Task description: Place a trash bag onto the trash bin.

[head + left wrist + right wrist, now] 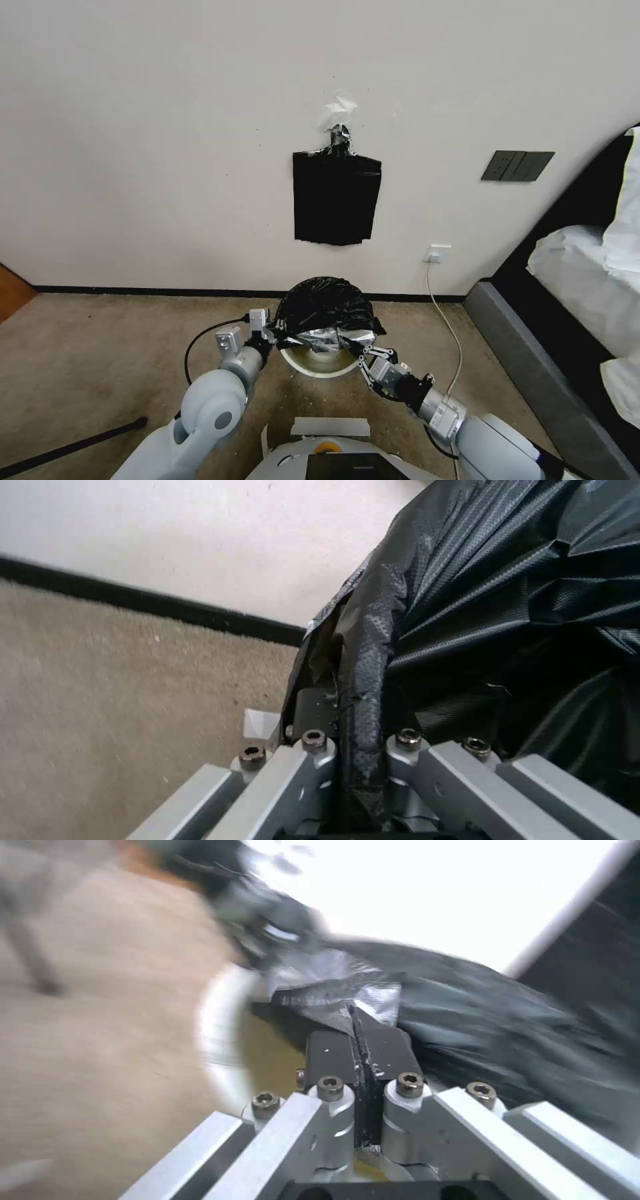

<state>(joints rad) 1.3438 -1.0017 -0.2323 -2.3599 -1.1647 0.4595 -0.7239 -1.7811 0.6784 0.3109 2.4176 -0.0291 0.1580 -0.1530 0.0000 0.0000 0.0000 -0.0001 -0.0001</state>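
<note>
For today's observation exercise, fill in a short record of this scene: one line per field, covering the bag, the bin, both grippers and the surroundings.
trash bag: black, crinkled, puffed up over the bin's mouth, held at both sides
trash bin: cream-white, round, on the carpet by the wall; near rim uncovered
left gripper: shut on the bag's edge, at the bin's left side
right gripper: shut on the bag's edge, at the bin's right side
sheaf of black bags: taped to the wall above the bin
bed: to the robot's right

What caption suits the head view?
Both end effectors, left and right, hold a black trash bag above a cream trash bin.
</note>
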